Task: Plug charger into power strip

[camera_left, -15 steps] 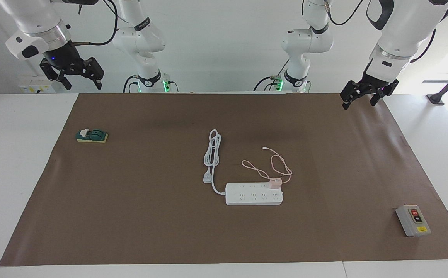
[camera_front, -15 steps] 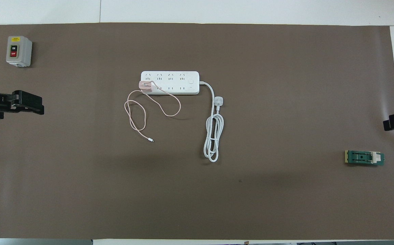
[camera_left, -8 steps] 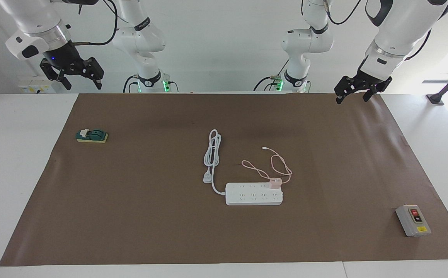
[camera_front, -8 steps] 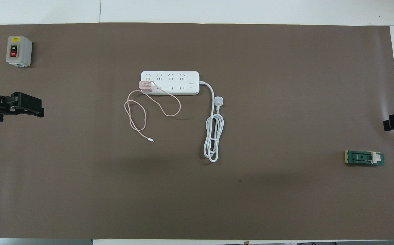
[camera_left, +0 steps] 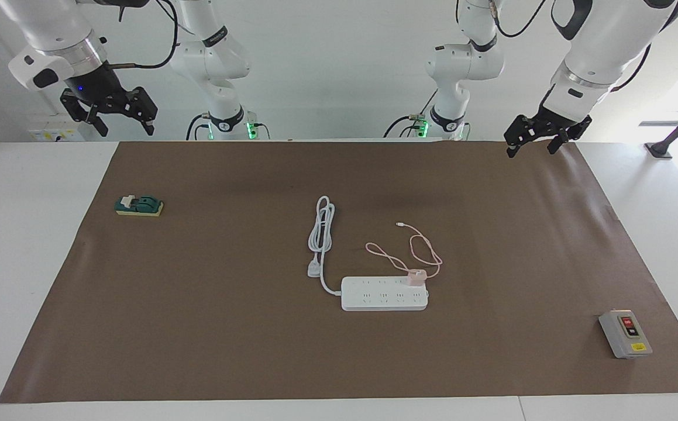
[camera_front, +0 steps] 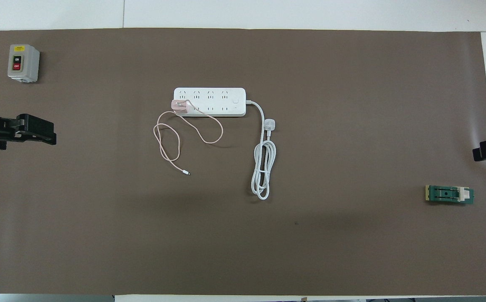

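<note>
Overhead view shows the charger (camera_front: 180, 105) seated on the power strip (camera_front: 209, 102) mid-surface, at its end toward the left arm. Left gripper (camera_left: 529, 142) and right gripper (camera_left: 121, 118) hang high at the surface's ends, jaws spread, empty. A half-seated plug could tip loose under its cable's (camera_front: 171, 138) pull.

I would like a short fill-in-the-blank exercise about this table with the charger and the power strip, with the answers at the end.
1. The pink charger sits on the white ____ strip.
2. The charger's thin cable is ____ in colour.
3. The left gripper and the right gripper hang in the air, and both are ____.
4. The grey switch box lies toward the ____ arm's end of the table.

Answers: power; pink; open; left
</note>
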You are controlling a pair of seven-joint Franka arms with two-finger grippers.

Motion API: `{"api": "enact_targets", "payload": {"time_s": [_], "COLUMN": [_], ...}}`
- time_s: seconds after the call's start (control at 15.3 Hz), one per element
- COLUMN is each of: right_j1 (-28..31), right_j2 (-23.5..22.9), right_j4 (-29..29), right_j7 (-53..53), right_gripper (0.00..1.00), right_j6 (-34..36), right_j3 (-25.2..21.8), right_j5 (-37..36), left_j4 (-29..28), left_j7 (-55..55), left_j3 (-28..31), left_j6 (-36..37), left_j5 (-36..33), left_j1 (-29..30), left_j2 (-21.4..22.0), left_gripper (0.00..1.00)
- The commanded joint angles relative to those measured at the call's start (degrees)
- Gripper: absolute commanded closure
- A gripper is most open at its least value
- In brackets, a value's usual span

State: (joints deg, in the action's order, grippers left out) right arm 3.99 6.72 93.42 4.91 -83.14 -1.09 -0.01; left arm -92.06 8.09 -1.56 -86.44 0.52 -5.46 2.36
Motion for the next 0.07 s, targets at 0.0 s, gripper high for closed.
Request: {"api": "enact_targets", "payload": {"time_s": [0.0], "right_j1": [0.93], "right_j2": [0.66], "right_j4": [0.62], "right_j7": [0.45], "right_gripper": [0.0], "right_j6": [-0.36], "right_j3": [0.56], "right_j5": [-0.86], "left_j4": [0.83], "left_j7": [-0.44], "left_j3": [-0.72], "left_j6": [1.1], "left_j5": [0.62], "left_j1": [1.16], "left_j2": [-0.34], "left_gripper": [0.0]}}
